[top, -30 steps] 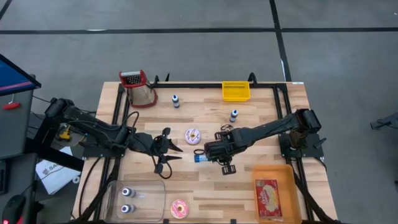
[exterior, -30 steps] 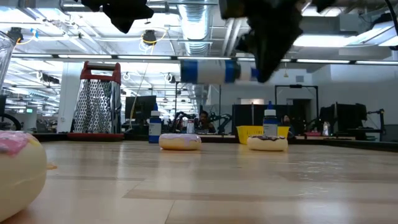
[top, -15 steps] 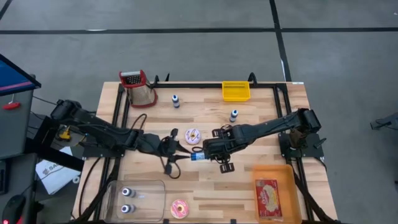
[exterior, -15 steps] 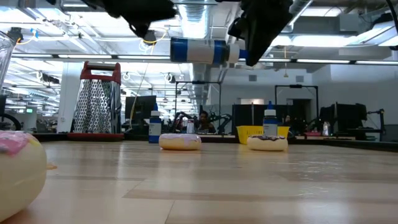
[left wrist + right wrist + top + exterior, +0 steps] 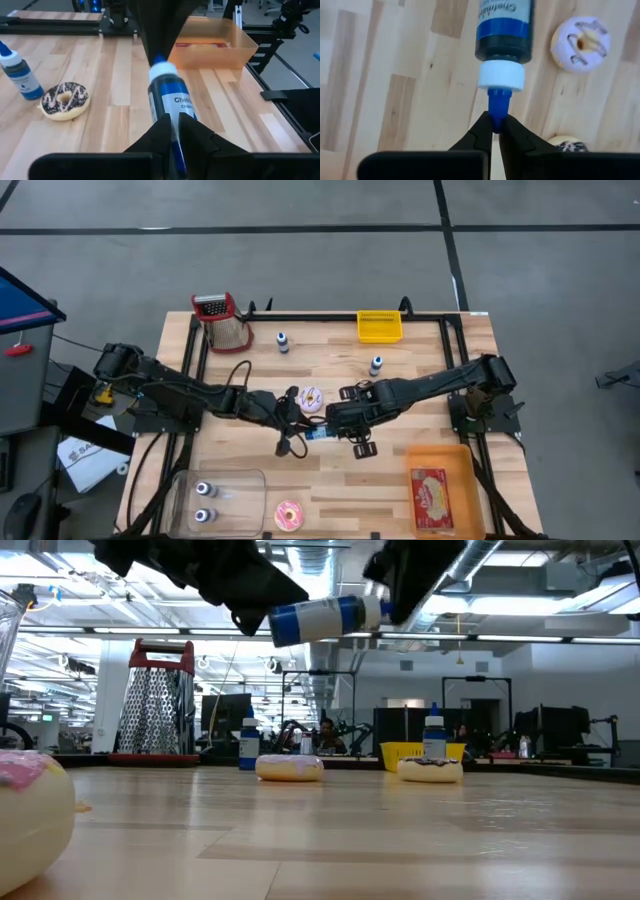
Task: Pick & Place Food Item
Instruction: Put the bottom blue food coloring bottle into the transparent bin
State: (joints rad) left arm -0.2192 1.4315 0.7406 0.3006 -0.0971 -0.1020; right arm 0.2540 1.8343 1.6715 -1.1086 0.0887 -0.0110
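A small bottle (image 5: 315,618) with a blue label, white cap and blue nozzle hangs high over the table's middle, held between both grippers. My left gripper (image 5: 175,125) is shut on its base end and my right gripper (image 5: 493,122) on its nozzle. In the high view the bottle (image 5: 318,433) lies between the left gripper (image 5: 298,428) and the right gripper (image 5: 337,429). A white-iced doughnut (image 5: 310,399) rests flat on the table just beyond them. My left gripper pinches the bottle's base end (image 5: 174,131) between its two fingers, coming nearly level from the table's left, along the bottle. The bottle is clear of the table, its base end a little lower than its nozzle. My right gripper pinches the blue nozzle tip (image 5: 495,111) between its fingertips, slanting steeply down from the table's right. The bottle's body (image 5: 505,25) sticks out beyond the fingers, clear of the table.
A chocolate doughnut (image 5: 64,100) and a pink one (image 5: 289,515) lie on the table. Two small bottles (image 5: 283,341) (image 5: 376,365) stand at the back. A clear bin (image 5: 215,498), an orange tray (image 5: 440,455), a yellow box (image 5: 380,326) and a grater (image 5: 225,320) stand around the edges.
My left gripper has gone toward the table's right and down to the bottle, and its partly open fingers have shut on the base end. My right gripper has risen a little. The bottle, level before, now tilts with its base end lower.
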